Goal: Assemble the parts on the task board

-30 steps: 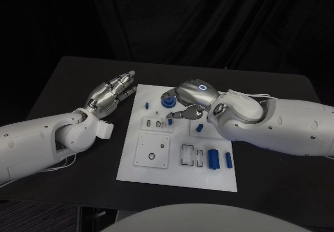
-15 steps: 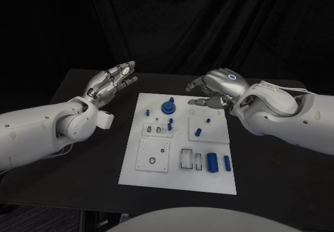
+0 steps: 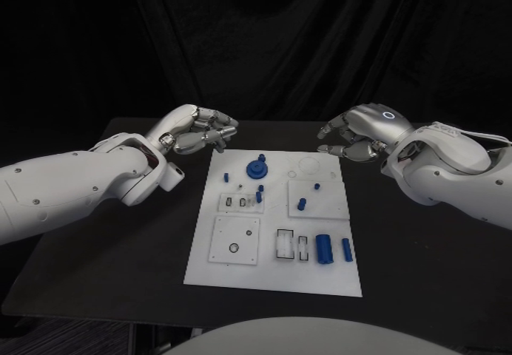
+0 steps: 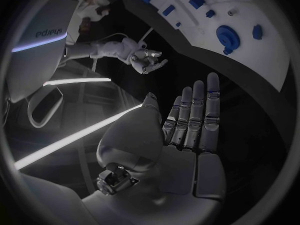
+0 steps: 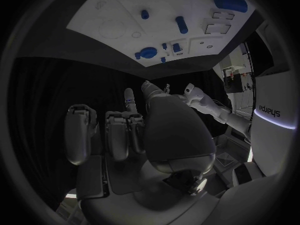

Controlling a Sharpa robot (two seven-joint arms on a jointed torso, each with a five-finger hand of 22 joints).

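The fingers (image 4: 194, 110) of the left hand (image 3: 197, 130) lie straight and side by side in the left wrist view and hold nothing, though from the head camera the same hand looks loosely curled; the fingers (image 5: 119, 130) of the right hand (image 3: 362, 133) are bent inward over an empty palm, and no part is seen between them. Both hands hang above the far end of the black worktop (image 3: 118, 244), one off each far corner of the task board (image 3: 272, 275), touching neither it nor its parts. The board lies in the middle of the worktop and carries a blue gear-like disc with a knob (image 3: 257, 168) near its far edge, short blue pegs (image 3: 302, 203) about its middle, and two blue cylinders (image 3: 326, 247) lying beside a rectangular slot (image 3: 286, 243) near its close edge. The step in hand appears to be a change of hands, the right drawing away as the left moves in, with several parts still loose. The next move probably calls for one hand to descend, part its fingers around a loose piece, and carry it to a matching recess. The head view alone gives the board's whole layout and both arms at once; the left wrist view shows the flat palm of its hand and the right hand across the gap; the right wrist view shows the curled fingers from behind.
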